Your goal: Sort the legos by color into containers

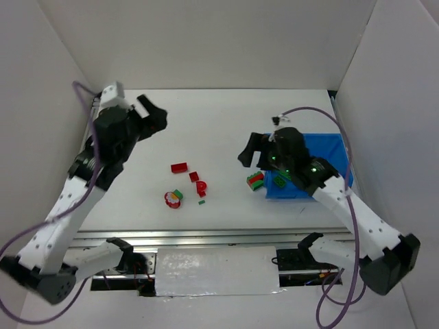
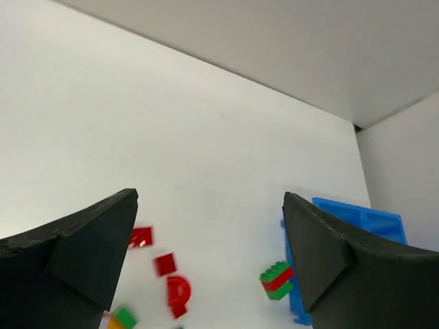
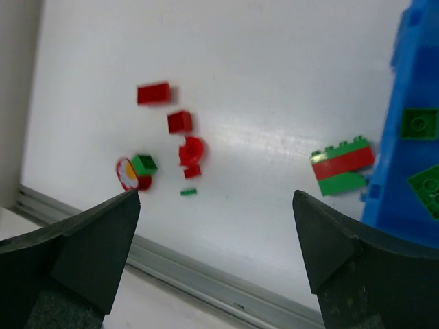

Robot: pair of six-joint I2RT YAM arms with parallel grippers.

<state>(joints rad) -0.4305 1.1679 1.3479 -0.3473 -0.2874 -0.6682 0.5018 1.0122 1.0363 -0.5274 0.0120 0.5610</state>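
Two grippers, both released and holding nothing. Left gripper (image 1: 152, 113) held high and far from the work, jaws gaping, only bare table (image 1: 206, 130) between the fingers (image 2: 82, 253). From its wrist view: scattered red pieces low by the left finger, red-green stack (image 2: 276, 279) just inside the right finger, blue bin (image 2: 363, 219) partly hidden behind that same finger. Probably kept back there to leave the middle free for the other arm. Right gripper (image 1: 250, 154) also spread wide, poised beside the bin's outer wall. From its wrist view: stack just ahead of the right finger, tight against the bin wall, touching or not impossible to tell. Two green bricks (image 3: 419, 123) inside the bin, further out past that finger, so green presumably assigned to that compartment; other compartment too hidden to judge. Toward the left finger: red brick (image 3: 153, 93), small red square (image 3: 180, 122), red half-round piece (image 3: 191, 149), round red-white piece (image 3: 125, 173) with a green brick (image 3: 143, 164) on it, tiny green sliver (image 3: 188, 192) nearest the table edge. By the aim, loose red pieces likely next; stack being two colours joined, probably in need of splitting first, and awkward so close to the wall. Most of the sorting not yet done.
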